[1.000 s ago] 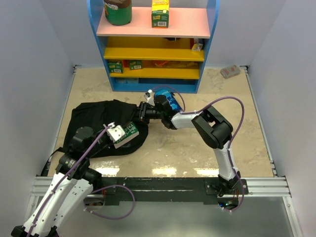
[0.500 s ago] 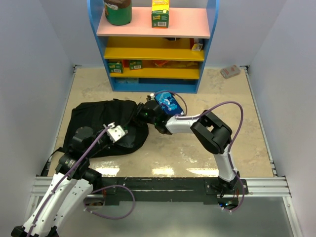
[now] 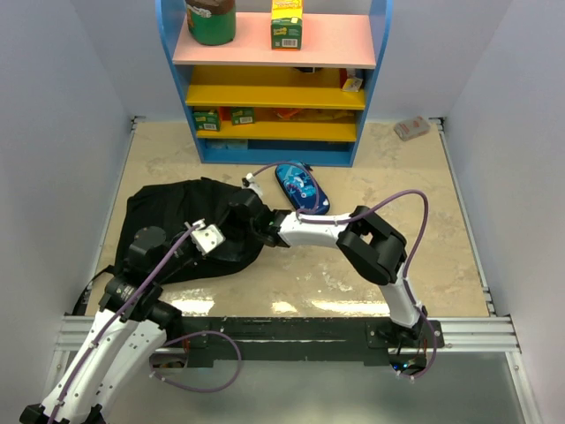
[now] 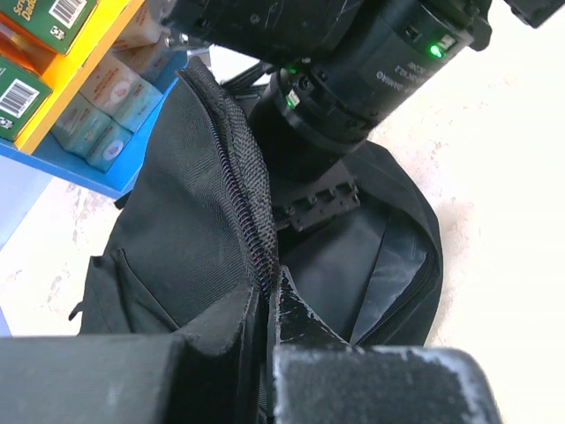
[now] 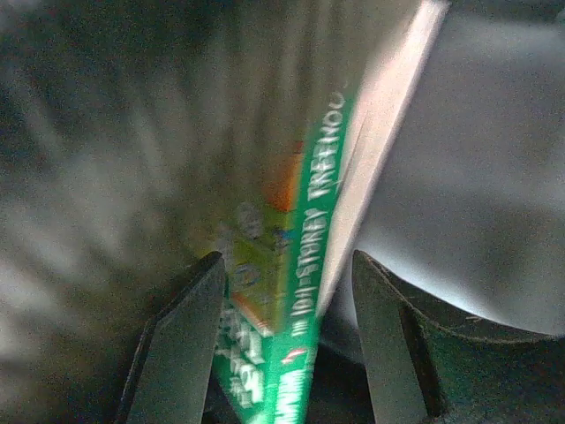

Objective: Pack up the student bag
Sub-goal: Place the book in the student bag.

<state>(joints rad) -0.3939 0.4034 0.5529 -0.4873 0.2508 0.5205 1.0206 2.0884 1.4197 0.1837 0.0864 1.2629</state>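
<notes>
The right gripper (image 5: 287, 265) sat deep inside the student bag (image 3: 168, 216), its jaws standing apart on either side of a green book (image 5: 322, 203); whether they pressed the spine could not be told. The left gripper (image 4: 267, 291) was clamped tight on the bag's zipped rim, holding the mouth up. The bag lay on the table (image 3: 397, 177) in front of the shelf unit (image 3: 274, 152), off its left corner. A blue pencil case (image 3: 302, 187) lay just before the shelf's foot.
</notes>
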